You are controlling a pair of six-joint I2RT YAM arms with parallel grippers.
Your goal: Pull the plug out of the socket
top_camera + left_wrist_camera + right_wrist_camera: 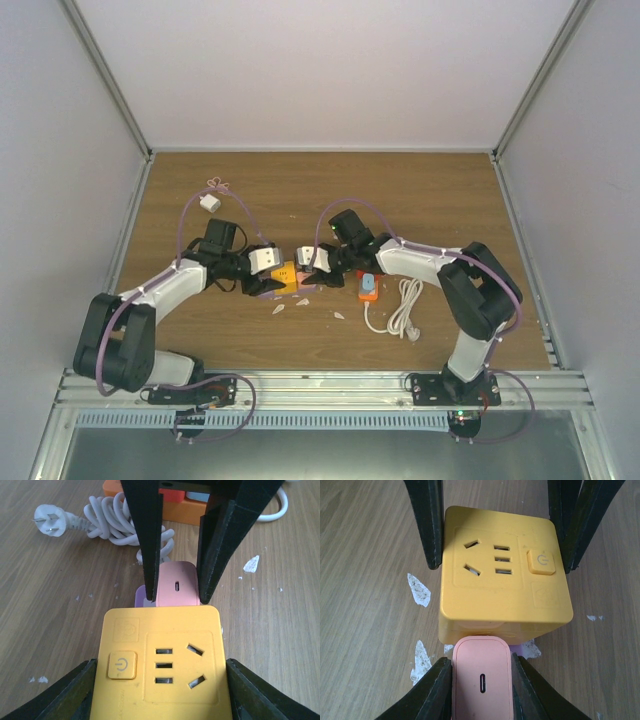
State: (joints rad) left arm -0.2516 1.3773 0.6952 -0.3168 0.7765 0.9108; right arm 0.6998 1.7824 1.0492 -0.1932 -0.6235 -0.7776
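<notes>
The socket [160, 665] and plug [176, 587] look smooth matt plastic, the table [60, 630] wood-grained.

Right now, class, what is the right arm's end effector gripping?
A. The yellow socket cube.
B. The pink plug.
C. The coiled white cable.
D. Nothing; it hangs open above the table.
B: in the right wrist view the right end effector closes on both sides of the pink plug, while the left end effector holds the yellow socket cube.
</notes>
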